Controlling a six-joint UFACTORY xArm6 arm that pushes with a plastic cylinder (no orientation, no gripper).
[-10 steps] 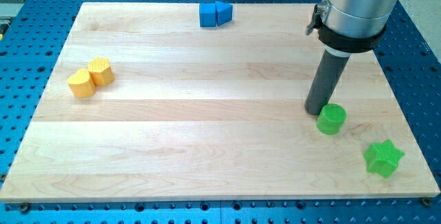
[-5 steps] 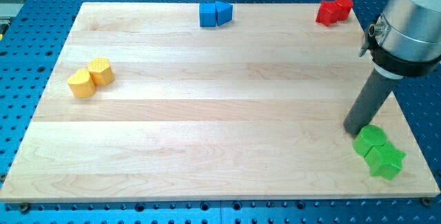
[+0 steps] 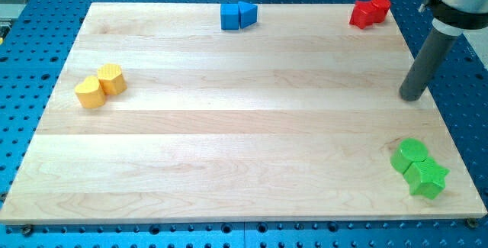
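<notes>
My tip [image 3: 412, 98] nr board's [image 3: 229, 141] right edge, farther back than green cylinder [image 3: 408, 154] touching green star [image 3: 427, 178].

The desk [image 3: 229, 126] is pale wood with faint lengthwise grain, set on a blue base [image 3: 30, 34] dotted with holes. The rod is dark grey down to my tip [image 3: 412, 98]. Two blocks are blue [image 3: 238, 15], two red [image 3: 370, 11], two orange-yellow [image 3: 101, 85], and a cylinder [image 3: 409, 155] and star [image 3: 427, 177] bright green.
</notes>
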